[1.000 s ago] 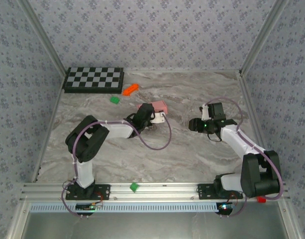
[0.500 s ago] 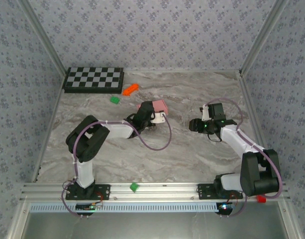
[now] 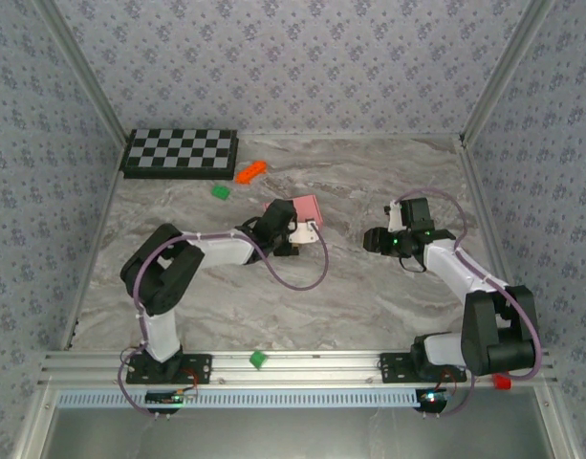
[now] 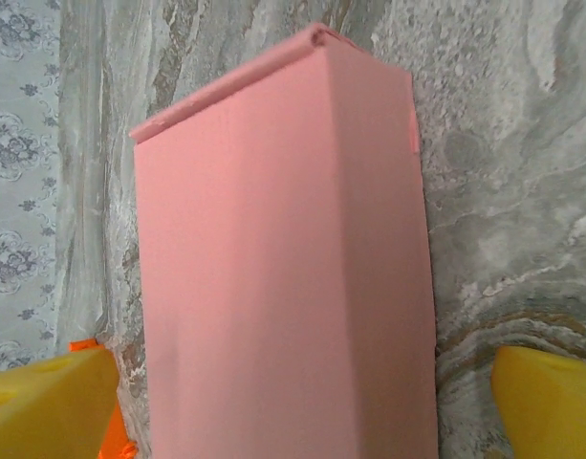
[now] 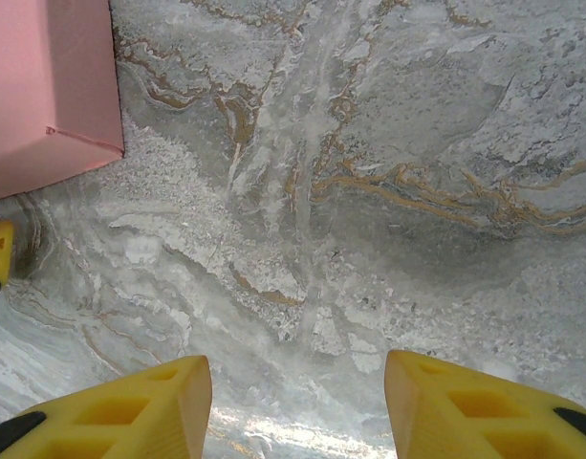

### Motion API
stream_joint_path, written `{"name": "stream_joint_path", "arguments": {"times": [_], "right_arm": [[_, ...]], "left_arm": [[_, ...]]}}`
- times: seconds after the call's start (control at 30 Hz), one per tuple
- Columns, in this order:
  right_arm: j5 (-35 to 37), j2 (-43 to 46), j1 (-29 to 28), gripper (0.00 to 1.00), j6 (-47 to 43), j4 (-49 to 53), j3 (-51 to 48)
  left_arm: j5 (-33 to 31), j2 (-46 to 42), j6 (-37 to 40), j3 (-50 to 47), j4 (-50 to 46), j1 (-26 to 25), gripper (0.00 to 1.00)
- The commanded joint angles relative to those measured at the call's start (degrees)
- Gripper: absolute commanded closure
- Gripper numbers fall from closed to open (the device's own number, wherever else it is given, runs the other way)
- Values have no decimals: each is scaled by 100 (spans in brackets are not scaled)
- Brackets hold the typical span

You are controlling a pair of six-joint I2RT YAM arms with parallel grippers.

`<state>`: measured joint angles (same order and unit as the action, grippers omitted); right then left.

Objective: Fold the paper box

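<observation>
The paper box (image 3: 305,207) is looking closed up into a small block, so the step in hand seems to be letting go of it cleanly and checking that the folds are holding. To do that well, the left gripper (image 3: 294,229) should be backing straight away along its own line, keeping both fingers clear of the card, since a sideways brush could be tipping the light box or springing a flap.

In the left wrist view the box (image 4: 283,268) is sitting straight ahead of the tool, between its yellow fingers (image 4: 44,402). The jaws are standing wide, each finger off to its own side of the pink card with marble showing in the gap on the right. Nothing is being gripped. An orange block (image 4: 106,442) is peeking out just beside the left finger.

The right gripper (image 3: 374,239) is hanging over bare table (image 3: 369,296), well apart from the box. In its wrist view the jaws are spread partway with only marble between the fingers (image 5: 120,411), and a corner of the box (image 5: 44,86) is lying ahead and to the left. It is touching nothing.
</observation>
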<state>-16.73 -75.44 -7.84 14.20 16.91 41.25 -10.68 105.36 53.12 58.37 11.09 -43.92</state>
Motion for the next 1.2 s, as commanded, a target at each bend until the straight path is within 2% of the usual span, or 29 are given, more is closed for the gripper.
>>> {"name": "stream_joint_path", "arguments": {"times": [0.0,0.17,0.3,0.5,0.73,0.83,0.97,1.17], "right_arm": [[-76,-75,59,48,73,-4,-65],[-35,-84,68,47,71,-19,-65],[120,-85,71,47,74,-3,-48],[617,-33,119,47,105,-35,-21],[1298,146,236,47,124,-158,-5],[1644,187,319,47,103,-261,16],[2179,187,379,47,74,-441,72],[3002,196,447,47,-151,-990,-103]], "left_arm": [[332,-392,-344,176,-384,48,0],[547,-890,-1184,67,-440,237,0],[452,-1456,-2394,-114,-374,610,1],[406,-2200,-3913,-171,-1232,1330,1],[-439,-3020,-5315,-764,-1619,2172,0],[-708,-3342,-5616,-1095,-1594,2507,0],[-1369,-3662,-5936,-1423,-1639,2768,0],[-1639,-3968,-6352,-1884,-1535,3326,0]]}}
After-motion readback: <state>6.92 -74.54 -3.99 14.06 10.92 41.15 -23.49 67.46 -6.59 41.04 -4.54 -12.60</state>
